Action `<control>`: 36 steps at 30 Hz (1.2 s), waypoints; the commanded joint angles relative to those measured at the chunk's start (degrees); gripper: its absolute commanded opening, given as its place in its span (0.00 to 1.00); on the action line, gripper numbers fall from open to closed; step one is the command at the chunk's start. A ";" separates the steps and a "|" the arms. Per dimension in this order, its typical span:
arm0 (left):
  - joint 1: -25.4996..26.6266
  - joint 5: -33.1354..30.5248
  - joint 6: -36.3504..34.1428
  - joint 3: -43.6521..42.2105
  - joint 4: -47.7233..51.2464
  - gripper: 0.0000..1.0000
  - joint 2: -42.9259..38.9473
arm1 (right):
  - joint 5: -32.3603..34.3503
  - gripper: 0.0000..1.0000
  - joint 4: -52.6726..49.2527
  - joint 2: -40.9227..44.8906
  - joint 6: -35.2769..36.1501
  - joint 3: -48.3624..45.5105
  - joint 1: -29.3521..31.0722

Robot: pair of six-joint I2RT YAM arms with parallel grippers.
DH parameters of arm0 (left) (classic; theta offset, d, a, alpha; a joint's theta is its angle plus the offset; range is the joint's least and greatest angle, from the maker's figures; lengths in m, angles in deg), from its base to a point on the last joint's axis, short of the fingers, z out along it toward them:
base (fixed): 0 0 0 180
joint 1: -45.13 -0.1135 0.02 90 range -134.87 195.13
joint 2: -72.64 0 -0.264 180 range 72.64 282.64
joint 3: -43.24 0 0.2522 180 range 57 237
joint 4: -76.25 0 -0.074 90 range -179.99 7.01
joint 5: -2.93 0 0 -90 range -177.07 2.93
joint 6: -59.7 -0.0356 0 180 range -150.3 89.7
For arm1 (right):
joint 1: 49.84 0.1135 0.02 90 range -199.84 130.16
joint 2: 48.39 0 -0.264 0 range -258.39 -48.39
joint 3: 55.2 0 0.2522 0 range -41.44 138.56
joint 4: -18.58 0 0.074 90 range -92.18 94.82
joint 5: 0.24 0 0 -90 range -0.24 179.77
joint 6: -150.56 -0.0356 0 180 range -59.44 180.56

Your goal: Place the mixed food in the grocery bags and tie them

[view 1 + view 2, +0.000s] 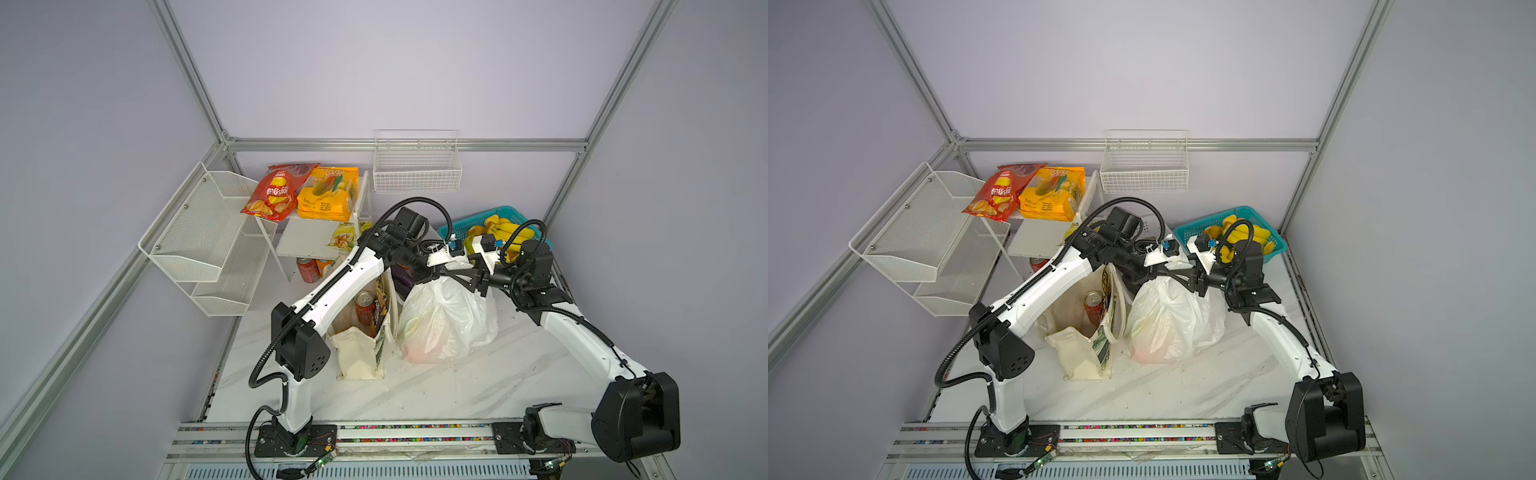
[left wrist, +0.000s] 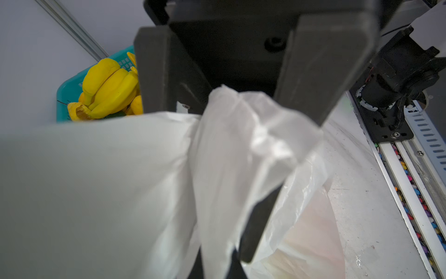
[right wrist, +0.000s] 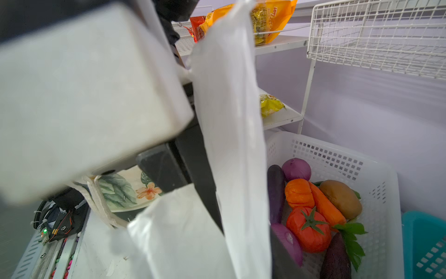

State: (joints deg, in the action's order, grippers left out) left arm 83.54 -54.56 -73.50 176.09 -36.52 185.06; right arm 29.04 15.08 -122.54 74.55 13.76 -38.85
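1. On the bench (image 1: 457, 395), the tote (image 1: 357, 353), can (image 1: 365, 307) inside, is stood beside the bag (image 1: 440, 320).
2. The bag's handle (image 2: 241, 135) is clenched by the left fingers (image 2: 255, 224); tying is judged in hand.
3. The right fingers (image 2: 321, 72) are spread around it; a grip there is needed next.

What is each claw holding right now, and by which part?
Left claw: shut on the white plastic bag, at its bunched handle. Right claw: open, gripping nothing.

thin translucent plastic bag (image 1: 446, 320), cream cloth tote (image 1: 357, 357), glossy marbled tabletop (image 1: 457, 386)
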 commanded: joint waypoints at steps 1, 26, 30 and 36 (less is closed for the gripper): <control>0.26 0.14 -1.53 5.80 0.67 0.03 -0.02 | -0.97 0.45 2.46 0.99 0.26 -1.05 0.00; -6.03 11.02 21.66 -4.97 -14.91 0.72 -9.82 | 0.27 0.05 5.10 1.27 -3.02 -3.30 0.00; -6.16 15.42 31.67 -4.70 -20.56 0.76 -9.09 | 0.27 0.05 7.13 2.37 -5.00 -4.95 0.09; -6.16 18.07 40.11 -1.26 -24.70 0.84 -5.34 | -0.06 0.06 7.40 2.83 -5.62 -5.52 0.42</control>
State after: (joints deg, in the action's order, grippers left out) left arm 77.38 -39.79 -41.22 173.40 -56.82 177.85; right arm 30.32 20.04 -121.12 69.66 8.77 -38.83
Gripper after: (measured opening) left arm 0.836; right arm 0.056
